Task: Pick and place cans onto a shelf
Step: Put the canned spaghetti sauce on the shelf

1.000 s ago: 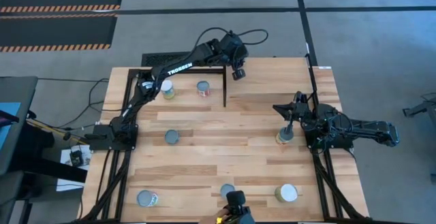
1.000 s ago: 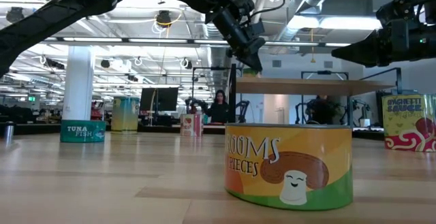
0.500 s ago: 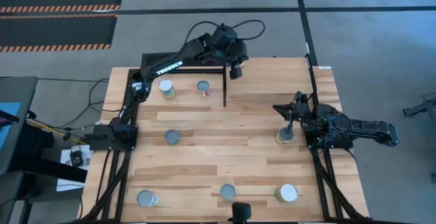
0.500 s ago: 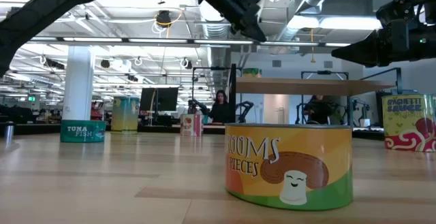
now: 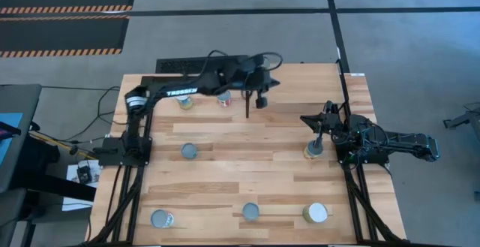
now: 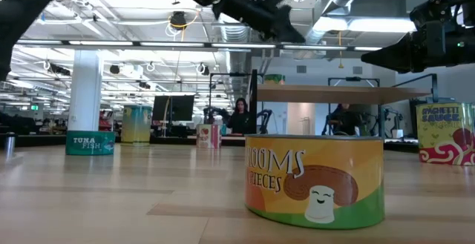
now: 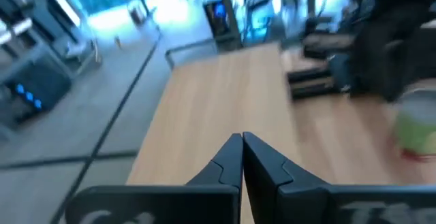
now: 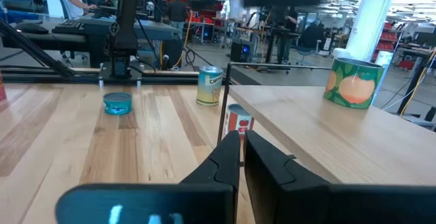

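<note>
- High view: 1 can seen on the light plank shelf with thin black bar edge [image 5: 300, 89] in other views; hidden here under the left arm. Seven silvery-topped cans left on the light wood bench [image 5: 225, 179], e.g. grey-topped tin [image 5: 190, 151] mid-bench and three along the near edge. Left claw [image 5: 260, 100] over the shelf's black-bar edge, clenched, empty. Right claw [image 5: 318, 136] just above yellow-label can [image 5: 313, 152], not grasping it.
- Low view: small green can [image 6: 274, 78] upright on the shelf, near its end post. Mushroom-label yellow can [image 6: 315, 181] up close; teal tuna tin [image 6: 90, 142] well apart. Plenty of open bench between.
- Left wrist view: fingers pressed together, nothing held. Bare shelf top ahead, so lots of room for more. Blurred can off to the side.
- Right wrist view: fingers near-shut, nothing between. Orange-picture can [image 8: 351, 81] on the shelf, close to its edge. Black post [image 8: 225, 101] at the shelf corner = likely snag for approach.
</note>
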Controlling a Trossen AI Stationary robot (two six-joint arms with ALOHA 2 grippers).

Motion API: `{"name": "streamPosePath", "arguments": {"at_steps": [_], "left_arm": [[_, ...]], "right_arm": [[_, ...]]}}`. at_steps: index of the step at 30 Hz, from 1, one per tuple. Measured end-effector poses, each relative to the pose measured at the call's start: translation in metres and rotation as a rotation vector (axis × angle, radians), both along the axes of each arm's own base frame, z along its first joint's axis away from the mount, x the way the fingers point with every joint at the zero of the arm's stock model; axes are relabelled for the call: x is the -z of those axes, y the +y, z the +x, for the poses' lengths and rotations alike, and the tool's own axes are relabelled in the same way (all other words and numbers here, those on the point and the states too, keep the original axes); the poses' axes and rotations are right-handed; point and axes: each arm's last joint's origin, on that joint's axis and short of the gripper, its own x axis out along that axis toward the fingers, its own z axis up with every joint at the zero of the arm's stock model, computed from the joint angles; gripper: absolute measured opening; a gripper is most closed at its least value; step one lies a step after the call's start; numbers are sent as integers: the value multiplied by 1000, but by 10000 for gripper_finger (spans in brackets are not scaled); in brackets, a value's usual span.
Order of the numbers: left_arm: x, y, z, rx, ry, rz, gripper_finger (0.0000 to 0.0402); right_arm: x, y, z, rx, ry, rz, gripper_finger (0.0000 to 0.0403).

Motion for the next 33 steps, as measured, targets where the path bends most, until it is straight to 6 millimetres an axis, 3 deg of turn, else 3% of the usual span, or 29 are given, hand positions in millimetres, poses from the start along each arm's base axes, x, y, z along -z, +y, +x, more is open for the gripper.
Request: {"name": "streamPosePath", "arguments": {"at_steps": [4,14,27,33], "left_arm": [[1,-24,-23,43,-125,-32,1],[53,-68,-87,99,-300,-225,1],[100,-87,-149,150,-516,-243,1],[109,-89,-162,166,-536,-200,1]], "right_arm": [[0,0,0,0,0,0,47],[0,0,0,-1,1,0,47],[0,0,0,0,1,0,47],[0,0,0,0,0,0,47]]}}
